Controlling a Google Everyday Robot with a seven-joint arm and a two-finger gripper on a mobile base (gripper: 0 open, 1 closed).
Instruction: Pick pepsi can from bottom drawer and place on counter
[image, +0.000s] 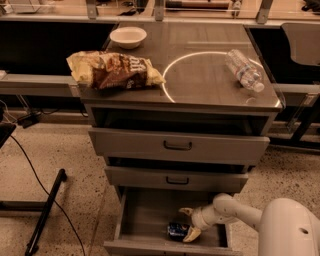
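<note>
The pepsi can (176, 230) is a small blue can lying near the front of the open bottom drawer (145, 210). My gripper (188, 223) reaches into that drawer from the right. It is open, with one pale finger behind the can and the other touching or nearly touching the can's right end. It does not hold the can. The counter (200, 80) is the cabinet's flat top, marked with a thin white circle.
On the counter lie a chip bag (112, 70) at the left, a white bowl (128, 36) at the back left and a clear water bottle (244, 70) at the right. The two upper drawers (177, 146) are nearly shut. A black stand leg (47, 210) lies on the floor at the left.
</note>
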